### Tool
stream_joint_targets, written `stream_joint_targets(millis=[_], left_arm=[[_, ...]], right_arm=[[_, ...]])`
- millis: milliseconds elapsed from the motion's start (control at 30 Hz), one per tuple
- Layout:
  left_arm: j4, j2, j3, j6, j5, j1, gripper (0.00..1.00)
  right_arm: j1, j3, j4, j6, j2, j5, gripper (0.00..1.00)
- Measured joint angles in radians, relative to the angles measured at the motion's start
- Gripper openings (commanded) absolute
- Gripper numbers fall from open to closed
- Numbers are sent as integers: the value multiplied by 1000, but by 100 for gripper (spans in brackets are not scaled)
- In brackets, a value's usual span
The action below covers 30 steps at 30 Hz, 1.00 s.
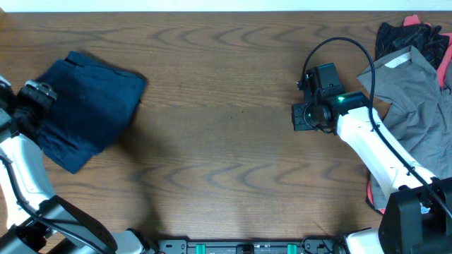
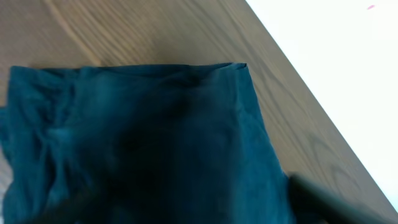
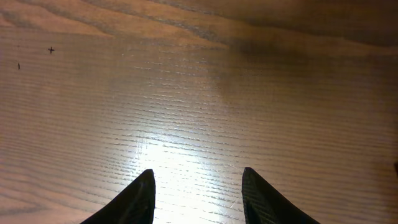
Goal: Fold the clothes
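A dark navy garment (image 1: 88, 106) lies folded in a rough rectangle at the table's left. It fills the lower left of the left wrist view (image 2: 143, 137), which is blurred. My left gripper (image 1: 37, 95) is at the garment's left edge; only one dark finger (image 2: 320, 198) shows, and the jaws are hidden against the fabric. My right gripper (image 1: 298, 116) is open and empty over bare wood (image 3: 198, 177), right of centre. A grey collared shirt (image 1: 417, 106) lies spread at the far right, with a black item (image 1: 402, 35) and coral-red fabric (image 1: 445, 67) beside it.
The wooden table (image 1: 226, 141) stretches between the navy garment and the right arm. More coral-red fabric (image 1: 371, 195) shows under the right arm near the front right. A black cable (image 1: 339, 44) loops above the right wrist.
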Motion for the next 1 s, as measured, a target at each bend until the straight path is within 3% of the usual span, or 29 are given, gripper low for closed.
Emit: stream_joint_targets(millis=[233, 367, 600, 667, 733, 867, 1000], left_arm=[[5, 0, 0, -37, 29, 0, 98], [5, 0, 0, -49, 113, -37, 98], [-67, 0, 0, -18, 145, -325, 98], [-130, 0, 0, 0, 110, -437, 98], [-213, 0, 1, 29, 72, -542, 98], [-472, 0, 2, 85, -14, -685, 98], [-702, 0, 0, 109, -68, -716, 98]], right_arm=[[0, 0, 0, 0, 0, 0, 47], [0, 0, 13, 20, 0, -1, 63], [-14, 0, 96, 69, 0, -72, 74], [-35, 0, 98, 72, 0, -87, 82], [-75, 1, 89, 66, 0, -101, 99], [-186, 14, -51, 39, 0, -108, 99], [-279, 25, -237, 29, 0, -108, 99]])
